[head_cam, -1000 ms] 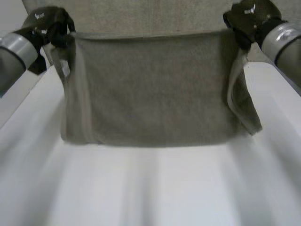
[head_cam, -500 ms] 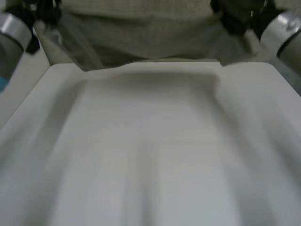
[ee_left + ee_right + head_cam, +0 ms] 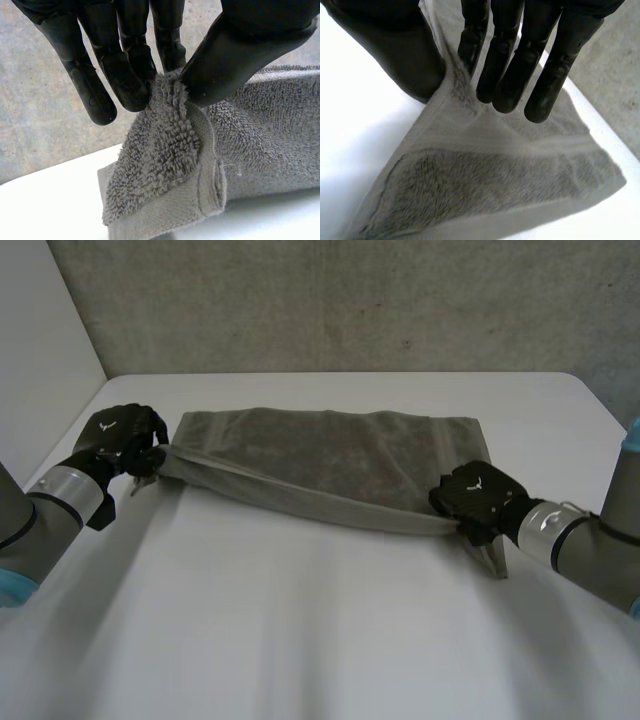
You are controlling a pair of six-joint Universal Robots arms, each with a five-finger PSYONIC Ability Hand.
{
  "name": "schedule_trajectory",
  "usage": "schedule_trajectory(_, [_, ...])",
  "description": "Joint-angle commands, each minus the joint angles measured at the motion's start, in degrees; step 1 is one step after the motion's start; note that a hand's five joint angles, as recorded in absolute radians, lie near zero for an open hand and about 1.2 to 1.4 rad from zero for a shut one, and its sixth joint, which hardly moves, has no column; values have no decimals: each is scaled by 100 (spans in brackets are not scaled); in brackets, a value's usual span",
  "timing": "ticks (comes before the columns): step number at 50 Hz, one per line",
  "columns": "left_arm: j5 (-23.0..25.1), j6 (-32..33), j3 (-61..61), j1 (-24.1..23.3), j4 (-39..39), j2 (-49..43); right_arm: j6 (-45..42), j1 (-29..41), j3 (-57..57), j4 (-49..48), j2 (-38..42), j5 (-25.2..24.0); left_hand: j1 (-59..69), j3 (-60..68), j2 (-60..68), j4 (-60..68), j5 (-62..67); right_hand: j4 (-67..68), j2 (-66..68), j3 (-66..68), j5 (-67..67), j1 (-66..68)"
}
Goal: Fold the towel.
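Each towel [image 3: 330, 455] corner pinched: left hand [image 3: 120, 435]; right hand [image 3: 480, 495]

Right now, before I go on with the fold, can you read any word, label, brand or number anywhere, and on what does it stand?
No words or numbers can be read.
On the back of the left hand: a small white emblem, too small to read as letters.
On the back of the right hand: the same kind of white emblem, also too small to read.
On the towel: no legible print.
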Motion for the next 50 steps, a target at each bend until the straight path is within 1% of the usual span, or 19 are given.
schedule_trajectory(1, [-4, 217, 29, 63, -14, 6, 169, 60, 357, -413, -54, 448, 417, 278, 505, 180, 342, -1001, -970, -961, -938, -951])
schedule_trajectory(10, [-4, 217, -24, 64, -14, -3, 169, 34, 445, -413, -36, 739, 417, 278, 505, 180, 342, -1070, -1039, -1030, -1007, -1020])
schedule_trajectory(14, [-4, 217, -42, 72, -23, -3, 178, 16, 480, -413, -19, 984, 417, 278, 505, 180, 342, -987, -956, -947, -924, -937])
schedule_trajectory(16, [-4, 217, -42, 72, -23, -3, 195, 8, 489, -413, -36, 1082, 417, 278, 505, 180, 342, -717, -686, -677, -654, -667])
schedule_trajectory(18, [-4, 217, -59, 72, -41, -3, 222, -10, 419, -352, -106, 1301, 417, 278, 505, 180, 342, 1089, 1120, 1129, 1152, 1139])
schedule_trajectory(19, [-4, 217, -59, 72, -41, -3, 222, -10, 419, -351, -107, 1302, 417, 278, 505, 180, 342, 1100, 1131, 1139, 1163, 1150])
schedule_trajectory(20, [-4, 217, -77, 72, -67, 15, 248, -19, 375, -317, -176, 1371, 417, 278, 505, 180, 342, 2249, 2280, 2289, 2312, 2299])
schedule_trajectory(26, [14, 235, -270, 37, -120, 138, 318, -300, 287, 35, -862, 1381, 417, 278, 505, 180, 342, 2372, 2403, 2412, 2435, 2422])
schedule_trajectory(29, [180, 235, -533, 37, -242, 681, 450, -484, 199, 421, -1458, 1328, 417, 278, 505, 180, 342, 2372, 2403, 2412, 2435, 2422])
schedule_trajectory(33, [444, 226, -718, 37, -366, 1034, 573, -687, 155, 703, -1785, 1267, 417, 278, 505, 180, 342, 2372, 2403, 2412, 2435, 2422])
schedule_trajectory(36, [611, 200, -1016, 46, -637, 1717, 591, -932, 173, 1220, -2267, 925, 417, 278, 505, 180, 342, 2372, 2403, 2412, 2435, 2422])
schedule_trajectory(37, [611, 200, -1017, 46, -638, 1720, 591, -933, 173, 1222, -2269, 924, 417, 278, 505, 180, 342, 2372, 2403, 2412, 2435, 2422])
schedule_trajectory(38, [620, 200, -1104, 46, -725, 1955, 582, -1037, 190, 1387, -2425, 767, 417, 278, 505, 180, 342, 2372, 2403, 2412, 2435, 2422])
schedule_trajectory(39, [620, 191, -1183, 55, -813, 2192, 582, -1038, 190, 1389, -2427, 766, 417, 278, 505, 180, 342, 2372, 2403, 2412, 2435, 2422])
schedule_trajectory(41, [629, 174, -1254, 63, -884, 2447, 573, -1327, 199, 1730, -2829, 460, 417, 278, 505, 180, 342, 2372, 2403, 2412, 2435, 2422])
schedule_trajectory(42, [629, 173, -1254, 64, -884, 2449, 573, -1328, 199, 1732, -2831, 458, 417, 278, 505, 180, 342, 2372, 2403, 2412, 2435, 2422])
schedule_trajectory(44, [638, 165, -1386, 203, -1112, 3062, 582, -1573, 173, 1907, -3172, 231, 417, 278, 505, 180, 342, 2372, 2403, 2412, 2435, 2422])
schedule_trajectory(48, [752, 165, -1448, 389, -1262, 3407, 556, -1759, 155, 1969, -3402, 10, 417, 278, 505, 180, 342, 2372, 2403, 2412, 2435, 2422])
schedule_trajectory(50, [944, 165, -1448, 494, -1359, 3504, 538, -1820, 111, 1969, -3446, -122, 417, 278, 505, 180, 342, 2372, 2403, 2412, 2435, 2422])
